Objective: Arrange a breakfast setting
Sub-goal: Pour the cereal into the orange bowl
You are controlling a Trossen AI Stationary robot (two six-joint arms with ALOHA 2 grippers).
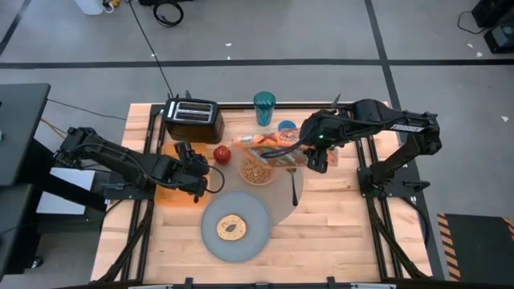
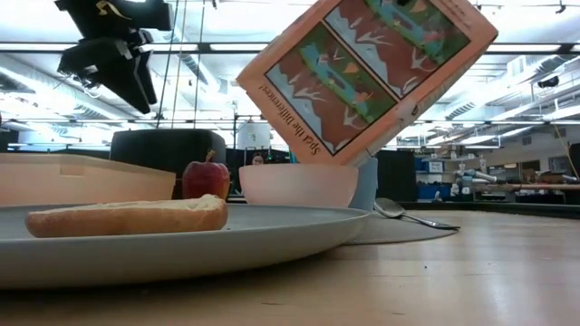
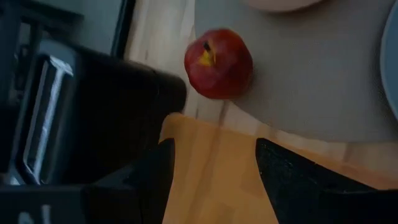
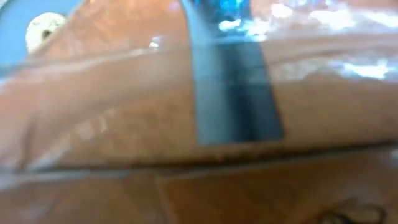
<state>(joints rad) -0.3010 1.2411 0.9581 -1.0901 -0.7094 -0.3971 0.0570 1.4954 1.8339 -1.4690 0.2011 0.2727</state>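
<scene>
The right gripper (image 1: pixel 315 157) is clamped on the orange cereal box (image 2: pixel 367 77), tipped over the pink bowl (image 1: pixel 257 168), which already holds cereal. The bowl sits on the large grey mat (image 1: pixel 283 199), with the red apple (image 1: pixel 222 153) just beside it, the spoon (image 1: pixel 294 189) on its other side, and the bagel (image 1: pixel 232 227) on the grey plate (image 1: pixel 249 239) nearby. To pour well, keep the box mouth over the bowl's middle (a steep tilt risks spilling). The left gripper (image 1: pixel 201 178) waits near the apple, fingers apart, empty.
</scene>
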